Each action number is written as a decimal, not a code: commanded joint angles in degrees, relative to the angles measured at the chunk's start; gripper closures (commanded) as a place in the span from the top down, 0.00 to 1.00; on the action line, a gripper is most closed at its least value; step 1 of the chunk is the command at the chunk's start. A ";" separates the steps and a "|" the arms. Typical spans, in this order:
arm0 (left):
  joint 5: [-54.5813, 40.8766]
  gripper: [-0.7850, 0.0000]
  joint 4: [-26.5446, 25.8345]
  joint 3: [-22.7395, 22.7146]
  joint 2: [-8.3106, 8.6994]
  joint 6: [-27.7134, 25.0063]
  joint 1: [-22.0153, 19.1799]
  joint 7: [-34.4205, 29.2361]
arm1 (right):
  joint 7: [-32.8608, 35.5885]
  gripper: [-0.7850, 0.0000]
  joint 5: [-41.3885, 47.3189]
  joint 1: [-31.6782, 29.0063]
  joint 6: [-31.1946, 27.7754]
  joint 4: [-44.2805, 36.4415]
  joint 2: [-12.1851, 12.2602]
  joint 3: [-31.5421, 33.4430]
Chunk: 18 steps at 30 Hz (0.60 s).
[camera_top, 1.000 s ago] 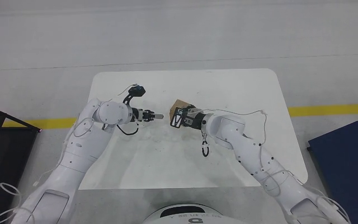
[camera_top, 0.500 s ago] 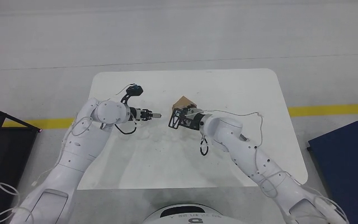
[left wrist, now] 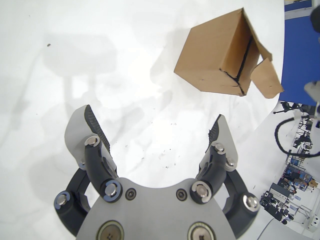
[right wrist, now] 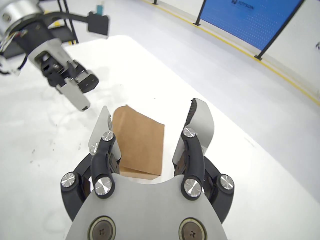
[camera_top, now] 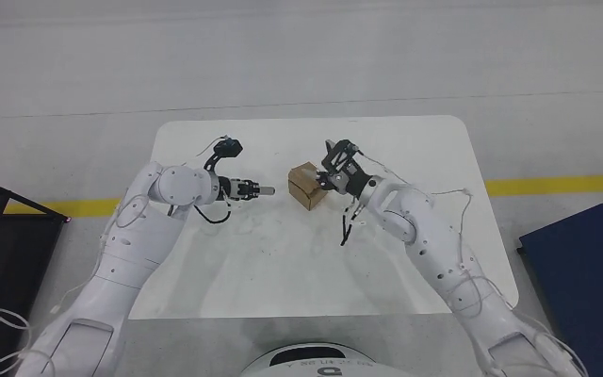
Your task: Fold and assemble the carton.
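Note:
A small brown carton (camera_top: 302,182) lies on the white table (camera_top: 415,151) near its middle, with one end flap (left wrist: 266,81) hanging loose and a dark seam on the folded end. My right gripper (camera_top: 326,179) hovers over the carton's right side, open, with the carton (right wrist: 140,141) showing between and below its fingers without being clamped. My left gripper (camera_top: 267,191) is a short way to the carton's left, open and holding nothing, pointing at the carton (left wrist: 212,61). From the right wrist view, the left gripper (right wrist: 80,98) hangs just beyond the box.
A black cable loop (camera_top: 345,229) dangles under the right forearm just above the table. The table's near half (camera_top: 283,273) is bare white surface. A yellow floor line (camera_top: 546,184) runs past the table's right edge.
My right gripper has let go of the carton and pulled up and to the right. The carton now rests on the table. The left arm has barely moved.

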 commanded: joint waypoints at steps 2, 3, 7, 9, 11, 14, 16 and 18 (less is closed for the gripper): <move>-1.11 1.00 -0.33 -0.67 0.14 -0.11 0.15 -0.09 | 3.28 0.66 10.04 1.71 -0.49 5.16 -0.51 0.55; -1.56 1.00 -0.41 -0.89 0.18 -0.16 0.19 -0.13 | 5.51 0.68 11.73 2.33 -0.77 6.32 -0.70 0.01; -2.21 1.00 -0.89 -1.20 0.32 -0.18 0.26 -0.38 | 12.93 0.72 17.53 5.39 -1.08 10.32 -1.47 -1.68; -2.15 1.00 -1.18 -0.95 0.33 -0.11 0.28 -0.39 | 14.94 0.71 19.52 6.48 -1.55 11.64 -1.77 -2.33; -2.13 1.00 -1.45 -0.58 0.31 -0.10 0.26 -0.45 | 16.84 0.69 21.13 7.26 -2.38 12.75 -1.96 -2.84; -1.90 1.00 -1.73 0.08 0.27 -0.20 0.24 -0.60 | 19.00 0.69 23.11 7.92 -3.38 13.70 -2.15 -3.36; -1.92 1.00 -1.78 0.42 0.24 -0.15 0.15 -0.60 | 19.41 0.67 23.82 7.97 -3.59 14.07 -2.17 -3.31; -1.97 1.00 -1.75 0.66 0.21 -0.11 0.05 -0.51 | 19.47 0.67 24.62 7.69 -3.61 14.15 -2.12 -3.01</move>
